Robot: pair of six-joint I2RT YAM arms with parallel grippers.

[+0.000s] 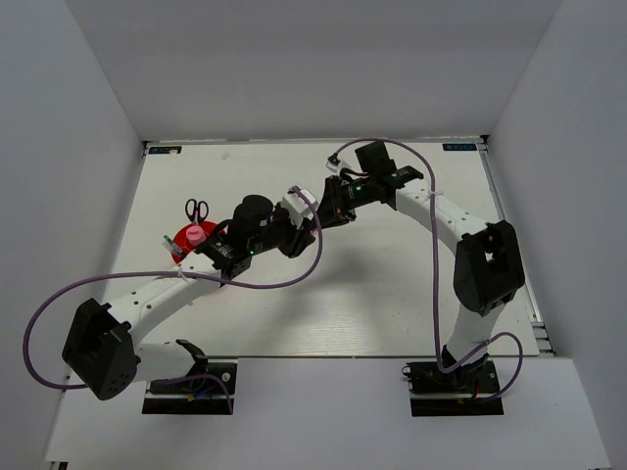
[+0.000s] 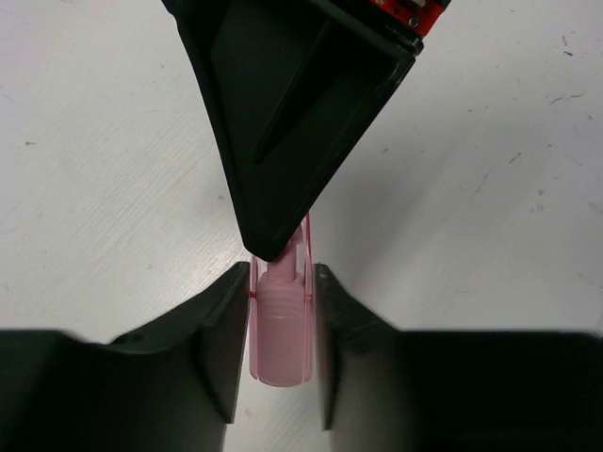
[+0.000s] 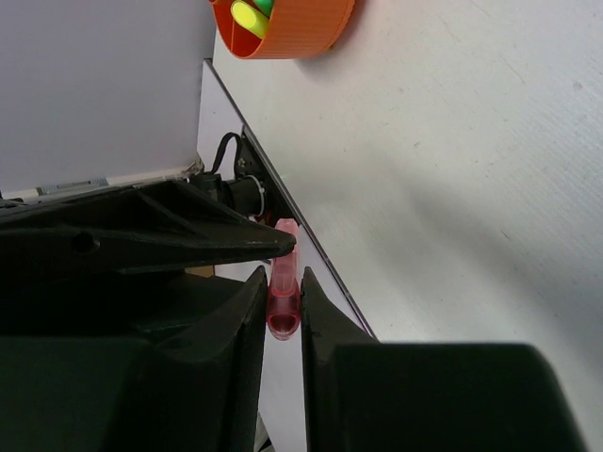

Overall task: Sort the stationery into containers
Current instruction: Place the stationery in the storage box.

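Observation:
Both grippers meet above the middle of the table, each at one end of a translucent pink highlighter (image 2: pixel 280 325). My left gripper (image 2: pixel 281 282) is opening around its pale end. My right gripper (image 3: pixel 283 282) clamps the darker pink end (image 3: pixel 284 306), and its black finger (image 2: pixel 283 141) crosses the left wrist view. From above, the left gripper (image 1: pixel 299 231) and right gripper (image 1: pixel 324 213) hide the highlighter. The red-orange cup (image 1: pixel 179 242) sits at the left with a pink item (image 1: pixel 196 235) standing in it. It also shows at the top of the right wrist view (image 3: pixel 301 33), holding a yellow-green item (image 3: pixel 250 17). Black-handled scissors (image 1: pixel 197 209) stand in the cup.
The white table (image 1: pixel 392 294) is walled by white panels at the back and both sides. Purple cables (image 1: pixel 294 279) loop from both arms over the table. The left arm's forearm (image 1: pixel 157 299) lies close in front of the cup.

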